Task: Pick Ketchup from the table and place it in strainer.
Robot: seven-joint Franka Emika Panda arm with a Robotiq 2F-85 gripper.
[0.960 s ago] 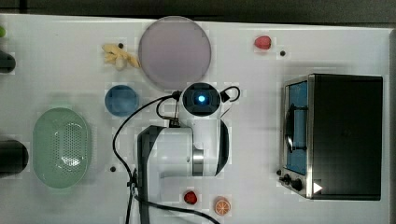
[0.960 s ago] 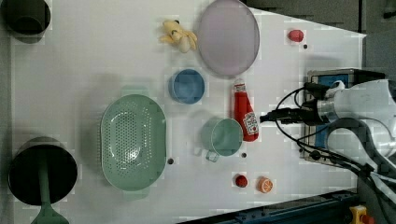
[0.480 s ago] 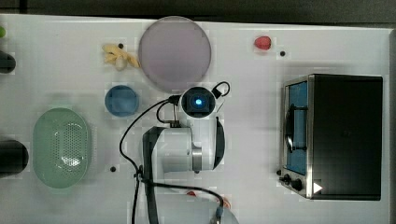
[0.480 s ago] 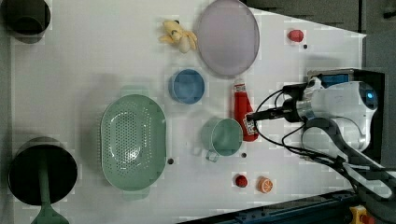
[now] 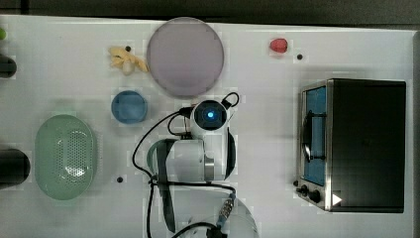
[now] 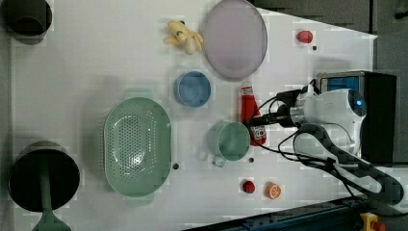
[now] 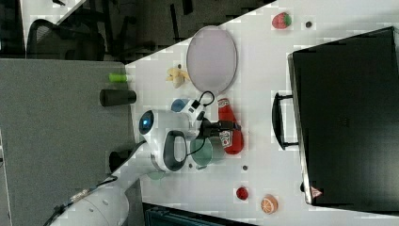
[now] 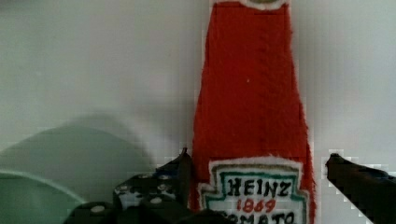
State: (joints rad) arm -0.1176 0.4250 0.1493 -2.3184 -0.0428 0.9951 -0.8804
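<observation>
Straddling the ketchup (image 8: 252, 116), which lies flat on the table beside the green cup (image 6: 230, 141), the gripper (image 8: 254, 175) stands spread; centre both fingers on the label, then close gently

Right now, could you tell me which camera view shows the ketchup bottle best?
The wrist view: the ketchup bottle lies close up, label readable, between the open gripper fingers. The left view shows its whole length lying beside the green cup. In the right view the gripper partly covers it.

Ketchup (image 8: 252, 116) label reads "HEINZ", "1869", partly cut-off "TOMATO" beneath.
</observation>
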